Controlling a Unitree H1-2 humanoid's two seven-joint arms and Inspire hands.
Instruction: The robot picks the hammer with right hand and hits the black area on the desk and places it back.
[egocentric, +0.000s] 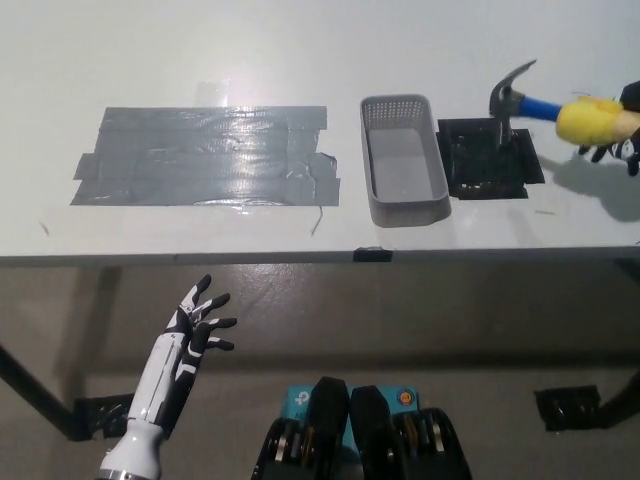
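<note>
My black right hand (622, 140) at the right edge of the head view is shut on the hammer's (552, 112) yellow grip. Its blue shaft runs left to a dark metal head (503, 100) that points down at the top of the black area (489, 157) on the white desk (300, 60); whether the head touches it I cannot tell. My white left hand (192, 335) rests open below the desk's front edge at the lower left.
A grey mesh basket (404, 160) with nothing in it sits just left of the black area. A wide patch of grey tape (205, 155) covers the desk's left half. A small piece of black tape (372, 254) sits on the front edge.
</note>
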